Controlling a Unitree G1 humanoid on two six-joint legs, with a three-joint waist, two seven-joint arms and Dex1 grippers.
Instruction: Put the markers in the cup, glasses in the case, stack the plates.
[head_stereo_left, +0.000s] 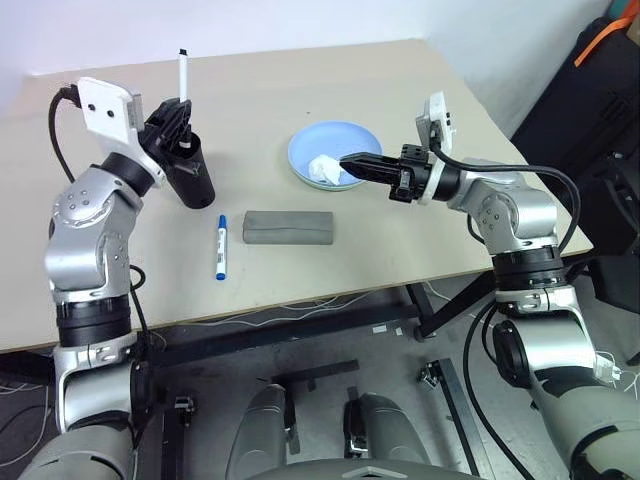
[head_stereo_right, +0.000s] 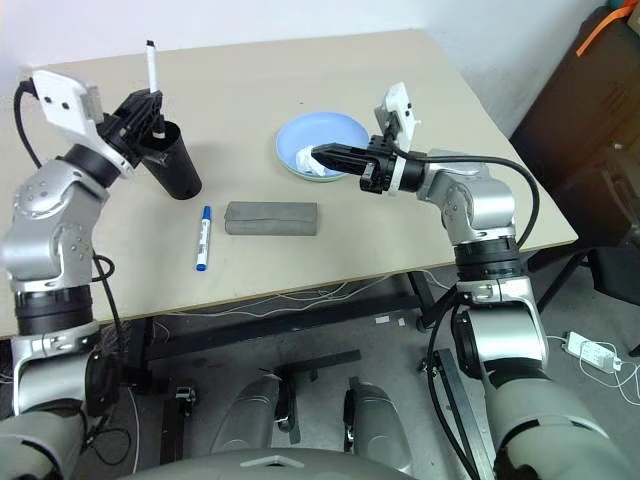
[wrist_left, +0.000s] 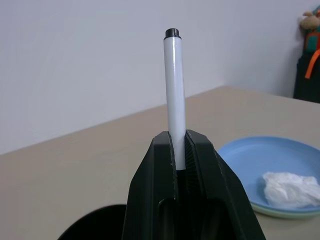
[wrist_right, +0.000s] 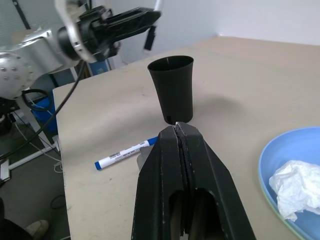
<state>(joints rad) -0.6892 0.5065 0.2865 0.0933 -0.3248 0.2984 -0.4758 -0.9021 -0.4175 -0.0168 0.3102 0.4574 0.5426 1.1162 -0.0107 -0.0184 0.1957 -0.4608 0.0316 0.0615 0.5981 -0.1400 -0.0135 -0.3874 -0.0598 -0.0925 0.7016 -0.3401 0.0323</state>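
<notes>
— What is hidden or hard to make out?

— The pale mint green plate (wrist_left: 272, 212) is almost wholly covered by the light blue round shallow plastic plate (head_stereo_left: 335, 145) stacked on it; only a thin green edge is seen under the blue rim in the left wrist view. No glasses can be made out. Whether the grey felt-like oblong case (head_stereo_left: 288, 227) is shut cannot be told. The middle of the held marker is hidden between the fingers.

— How many of each thing are counted?

— Two markers, one cup, one case, two plates, and one crumpled white tissue (head_stereo_left: 324, 170) lying on the blue plate.

— How are the markers seen, and where?

— The slim white marker with the black cap (head_stereo_left: 183, 72) is held upright, clamped in the closed left gripper (head_stereo_left: 176, 118), just above the rim of the tall tapered matte black plastic cup (head_stereo_left: 190, 172), which stands near the far left of the beige table (head_stereo_left: 400, 250). The white marker with the blue cap and blue label (head_stereo_left: 220, 247) is lying flat on the table, between the cup and the case.

— And the right gripper?

— The right gripper (head_stereo_left: 350, 164) is pressed shut on nothing, held over the blue plate beside the tissue.
</notes>
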